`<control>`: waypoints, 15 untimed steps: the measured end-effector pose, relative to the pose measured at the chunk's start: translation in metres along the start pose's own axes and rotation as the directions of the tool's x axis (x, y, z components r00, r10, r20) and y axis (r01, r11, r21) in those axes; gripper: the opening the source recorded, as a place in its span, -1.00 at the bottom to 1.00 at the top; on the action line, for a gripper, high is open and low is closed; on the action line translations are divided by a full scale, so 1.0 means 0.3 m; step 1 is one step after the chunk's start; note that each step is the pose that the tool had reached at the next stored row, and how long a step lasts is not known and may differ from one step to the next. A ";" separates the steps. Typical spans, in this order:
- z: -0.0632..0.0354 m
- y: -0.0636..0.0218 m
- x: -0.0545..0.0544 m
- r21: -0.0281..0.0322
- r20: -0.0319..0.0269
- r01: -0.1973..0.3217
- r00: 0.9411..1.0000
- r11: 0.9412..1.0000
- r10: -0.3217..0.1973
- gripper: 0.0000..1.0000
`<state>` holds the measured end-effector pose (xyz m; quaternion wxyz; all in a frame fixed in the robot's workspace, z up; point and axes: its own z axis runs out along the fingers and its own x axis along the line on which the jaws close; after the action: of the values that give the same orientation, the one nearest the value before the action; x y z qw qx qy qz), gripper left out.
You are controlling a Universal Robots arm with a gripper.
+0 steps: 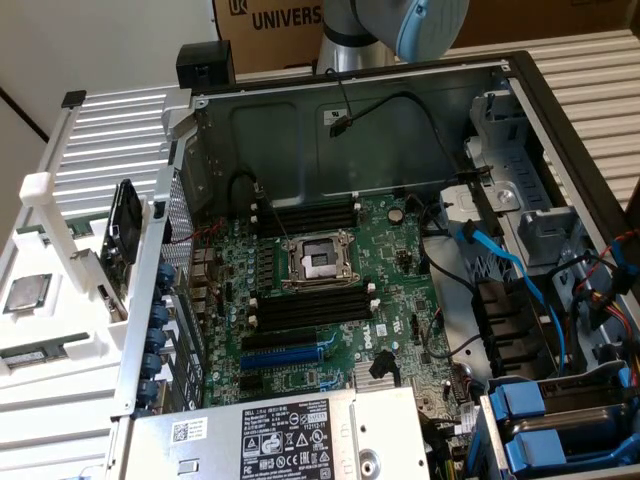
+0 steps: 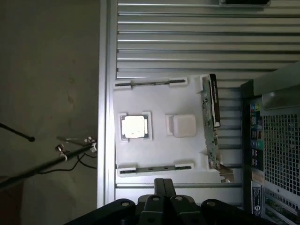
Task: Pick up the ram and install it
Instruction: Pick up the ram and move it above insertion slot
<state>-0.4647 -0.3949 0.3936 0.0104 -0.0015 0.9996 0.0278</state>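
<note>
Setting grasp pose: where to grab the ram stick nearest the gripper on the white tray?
Pinch the ram stick across its flat faces at mid-length, coming straight down. It seems to stand on edge, with white holders covering both ends.

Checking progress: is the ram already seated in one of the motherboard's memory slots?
No: the ram stands in the white tray outside the case, and the memory slots sit empty.
</note>
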 end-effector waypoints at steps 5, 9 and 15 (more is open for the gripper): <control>0.000 0.000 0.000 -0.003 -0.007 0.127 0.992 0.992 -0.127 -0.79; 0.000 0.000 0.000 -0.005 -0.011 0.200 0.980 0.980 -0.200 -0.79; 0.000 0.000 0.000 -0.009 -0.016 0.305 0.952 0.952 -0.305 -0.79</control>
<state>-0.4646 -0.3950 0.3936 0.0060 -0.1561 0.9873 0.0290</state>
